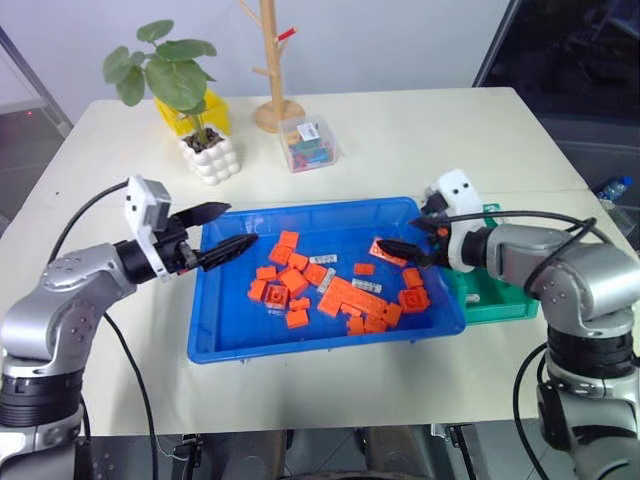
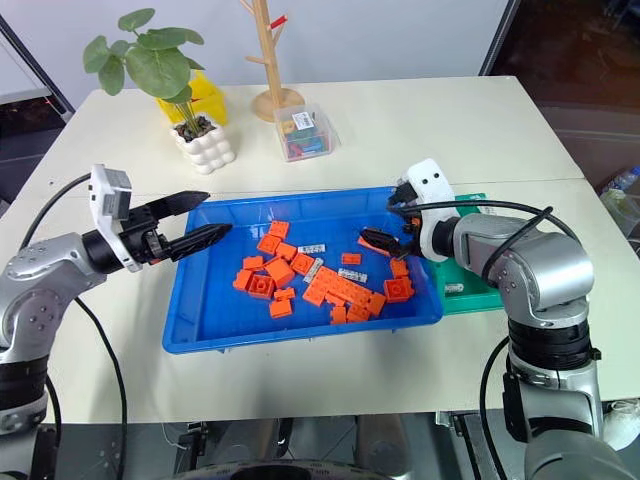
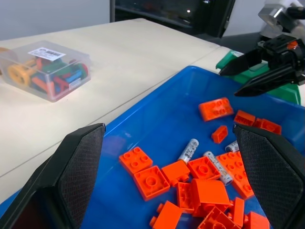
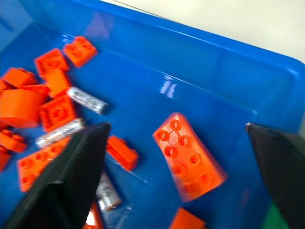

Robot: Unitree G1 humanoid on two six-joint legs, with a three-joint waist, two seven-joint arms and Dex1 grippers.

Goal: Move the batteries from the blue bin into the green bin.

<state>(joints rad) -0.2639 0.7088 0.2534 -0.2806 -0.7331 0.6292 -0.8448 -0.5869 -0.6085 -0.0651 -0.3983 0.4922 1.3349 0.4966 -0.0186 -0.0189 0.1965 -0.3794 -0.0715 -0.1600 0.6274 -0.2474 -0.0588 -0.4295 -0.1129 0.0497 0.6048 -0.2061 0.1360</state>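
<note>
The batteries lay in the blue bin among orange bricks, some touching them. The right gripper hung open and empty over the bin's right end, beside the green bin, whose contents were hard to see. The left gripper was open too. A grab could catch a brick along with a battery, or nudge the battery under one.

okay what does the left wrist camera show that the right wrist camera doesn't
Left wrist view alone: the clear box of colourful bits on the table, the right gripper with fingers apart over the blue bin's far end, and a corner of the green bin. Both: a long orange brick lying apart from the pile, the blue bin, orange bricks and silver batteries.
</note>
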